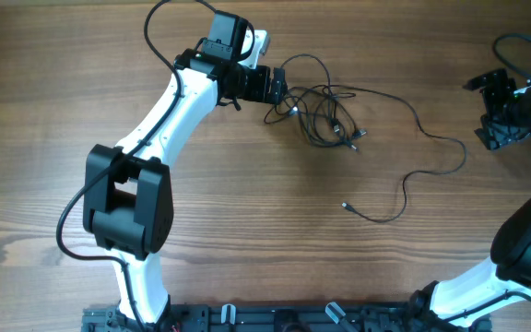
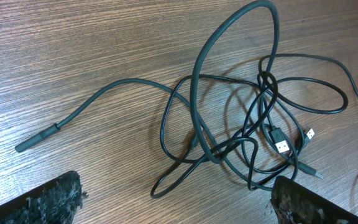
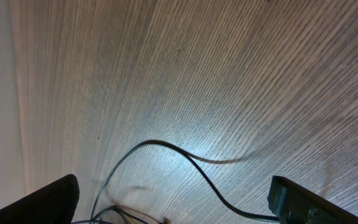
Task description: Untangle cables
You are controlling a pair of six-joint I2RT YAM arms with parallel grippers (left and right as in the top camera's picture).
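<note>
My left gripper (image 2: 176, 190) is wide open and holds nothing; it hovers at the near edge of the cables (image 2: 253, 124), bunched in a knot on the tabletop (image 1: 247, 240); one thicker cord (image 2: 196, 81) arches above the rest; silver plugs (image 2: 283, 146) sit at the knot's right; a long strand (image 1: 436, 140) trails toward my right gripper (image 1: 498, 112), also open, empty, well apart. Best move, I think: pinch one outer loop, not the bundle; pull slowly sideways.
</note>
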